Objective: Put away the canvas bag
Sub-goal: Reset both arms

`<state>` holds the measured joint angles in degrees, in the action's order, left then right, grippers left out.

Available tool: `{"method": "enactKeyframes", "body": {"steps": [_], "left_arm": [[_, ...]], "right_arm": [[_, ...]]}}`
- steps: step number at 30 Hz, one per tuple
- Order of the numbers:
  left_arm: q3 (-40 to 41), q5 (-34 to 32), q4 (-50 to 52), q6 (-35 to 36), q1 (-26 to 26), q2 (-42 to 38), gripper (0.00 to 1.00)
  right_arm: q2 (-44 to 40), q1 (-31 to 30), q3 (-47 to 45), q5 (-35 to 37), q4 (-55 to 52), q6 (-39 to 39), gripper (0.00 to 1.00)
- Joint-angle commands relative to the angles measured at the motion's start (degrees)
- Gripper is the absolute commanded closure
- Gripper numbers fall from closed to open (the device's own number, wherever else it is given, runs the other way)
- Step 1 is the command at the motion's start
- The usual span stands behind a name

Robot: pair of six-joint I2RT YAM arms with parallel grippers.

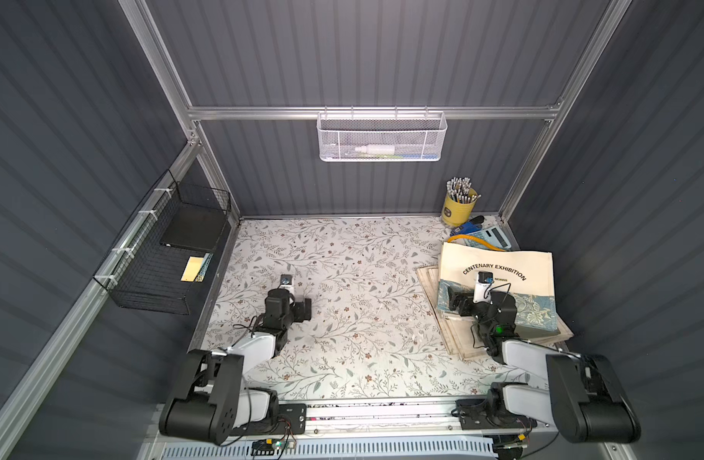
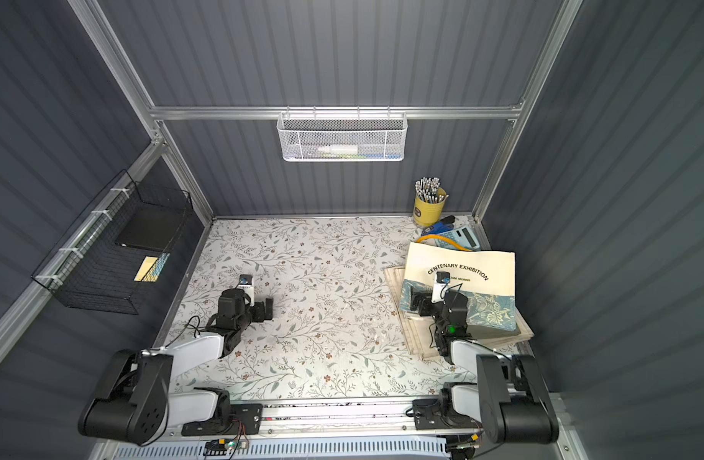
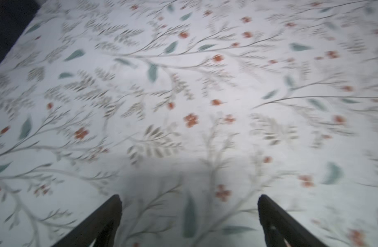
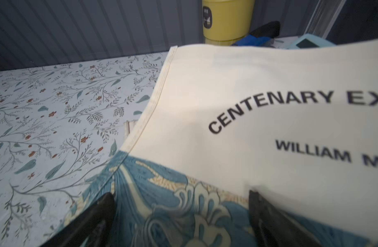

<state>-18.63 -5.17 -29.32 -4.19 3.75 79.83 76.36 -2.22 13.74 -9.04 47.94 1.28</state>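
So the bag (image 1: pixel 497 271) is lying flat just in front of the cup (image 1: pixel 457 207), on top of a stack of flat mats (image 1: pixel 432 306), with nothing holding it yet. The right gripper (image 4: pixel 181 194) is right over the bag's blue printed band, at the edge away from the cup, jaws wide apart and empty. The left gripper (image 3: pixel 189 197) is also spread wide, hovering over bare table (image 3: pixel 183 85) well away from the cup.

My worries from here:
- The mats sit directly under the bag, so a low pinch could easily grab a mat along with the canvas.
- Canvas is floppy. If it's lifted by one edge it'll probably droop and drag, and the cup full of pens and the calculator (image 1: pixel 491 237) beside it are close enough to get swept over.
- The black basket (image 1: pixel 163 255) is on the wall farthest from the cup. If that's the destination, it's a long carry with a dangling bag.
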Motion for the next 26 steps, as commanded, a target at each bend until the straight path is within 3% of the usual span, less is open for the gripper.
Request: {"method": "enactKeyframes", "body": {"steps": [1,4,7,8,11,14,18,26], "left_arm": [[-3.06,6.85,-9.83,-1.9,-5.29,9.55,0.0],[1.19,11.64,-25.09,-0.68,-5.85,16.05,0.0],[3.05,11.07,-29.91,-1.28,-5.85,17.69,0.0],[2.5,11.26,-27.63,-0.86,-5.82,17.17,0.0],[1.71,12.1,-25.98,-0.12,-5.81,17.22,0.0],[1.33,11.33,-25.24,-0.13,-5.77,17.25,0.0],[1.23,11.23,-25.08,-0.05,-5.68,17.37,0.0],[-0.26,8.0,-22.43,0.49,-4.18,17.51,0.0]], "right_arm": [[6.88,0.31,3.98,-0.79,11.86,4.53,0.01],[8.46,3.32,1.07,-4.96,18.02,2.57,0.01],[14.43,2.83,-3.41,-3.46,35.23,1.27,0.01],[14.15,2.83,-3.91,-3.11,35.65,1.2,0.01],[9.25,2.88,-0.38,-2.95,20.37,2.31,0.01],[12.14,3.38,-2.36,-3.37,29.7,1.37,0.01],[9.98,3.36,-0.11,-3.27,21.11,1.69,0.01],[10.43,3.45,-0.87,-3.02,23.63,1.29,0.01]]}}
